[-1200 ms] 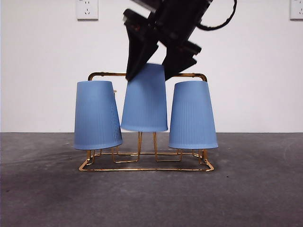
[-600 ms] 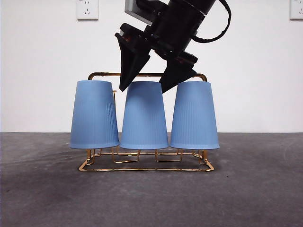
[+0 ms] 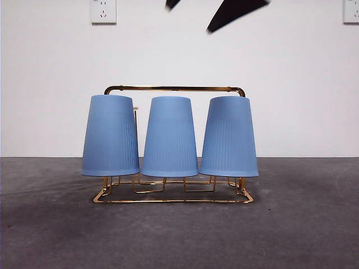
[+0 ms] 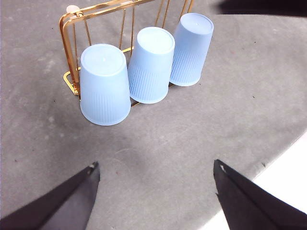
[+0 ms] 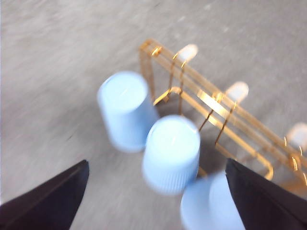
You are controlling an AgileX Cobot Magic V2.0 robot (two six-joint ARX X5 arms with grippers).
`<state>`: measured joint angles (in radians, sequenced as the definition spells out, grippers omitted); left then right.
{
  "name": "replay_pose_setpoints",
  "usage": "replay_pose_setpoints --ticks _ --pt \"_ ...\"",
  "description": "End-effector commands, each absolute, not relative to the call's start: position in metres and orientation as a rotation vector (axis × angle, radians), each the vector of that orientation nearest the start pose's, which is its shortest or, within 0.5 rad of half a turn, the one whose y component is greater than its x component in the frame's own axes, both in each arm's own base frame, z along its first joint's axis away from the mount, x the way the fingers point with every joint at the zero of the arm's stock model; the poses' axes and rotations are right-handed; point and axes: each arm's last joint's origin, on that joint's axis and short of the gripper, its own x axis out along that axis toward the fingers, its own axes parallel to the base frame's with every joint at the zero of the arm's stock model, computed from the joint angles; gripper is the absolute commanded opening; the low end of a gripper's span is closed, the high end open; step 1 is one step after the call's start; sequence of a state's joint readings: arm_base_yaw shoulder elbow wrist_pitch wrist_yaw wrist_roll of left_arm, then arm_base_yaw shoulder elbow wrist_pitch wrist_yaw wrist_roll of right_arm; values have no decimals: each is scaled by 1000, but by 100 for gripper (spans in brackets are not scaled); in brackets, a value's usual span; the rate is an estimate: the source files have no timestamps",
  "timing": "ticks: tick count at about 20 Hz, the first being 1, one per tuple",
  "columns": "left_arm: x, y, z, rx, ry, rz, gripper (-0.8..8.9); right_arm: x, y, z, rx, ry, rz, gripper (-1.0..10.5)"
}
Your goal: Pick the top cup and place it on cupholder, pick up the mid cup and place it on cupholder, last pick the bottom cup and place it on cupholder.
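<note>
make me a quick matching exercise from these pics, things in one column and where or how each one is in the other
Things:
1. middle cup
2. cupholder
3. right gripper
4. wall socket

Place or state:
a. gold wire, standing on the grey table
b. open, above the cups
c. upside down between two other blue cups
d. white, high on the wall

Pairs: 1-c, 2-a, 3-b, 4-d
</note>
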<state>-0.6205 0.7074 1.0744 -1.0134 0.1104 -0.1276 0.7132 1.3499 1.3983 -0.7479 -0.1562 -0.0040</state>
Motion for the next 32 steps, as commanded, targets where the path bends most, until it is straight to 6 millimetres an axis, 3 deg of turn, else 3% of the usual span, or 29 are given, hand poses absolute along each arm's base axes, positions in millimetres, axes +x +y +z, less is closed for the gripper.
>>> replay_pose_setpoints --ticks 1,5,13,21,22,24,25,32 --pt "82 -64 366 40 661 -675 371 186 174 388 -210 655 862 456" --pt "82 -64 366 40 661 -674 371 152 149 383 -193 623 880 455" --pt "82 -64 366 45 660 -677 371 102 117 311 -60 659 898 454" --pt "82 -64 366 47 660 -677 367 98 114 307 -42 654 901 434" --pt "82 -64 366 48 660 -677 318 98 114 306 -40 657 899 340" --pt "82 -64 366 48 659 -677 68 98 114 306 -41 658 898 48" --pt "82 -64 366 49 659 -678 12 98 114 306 -40 658 898 6" --pt "82 -64 366 51 658 -678 15 99 115 308 -33 637 904 6"
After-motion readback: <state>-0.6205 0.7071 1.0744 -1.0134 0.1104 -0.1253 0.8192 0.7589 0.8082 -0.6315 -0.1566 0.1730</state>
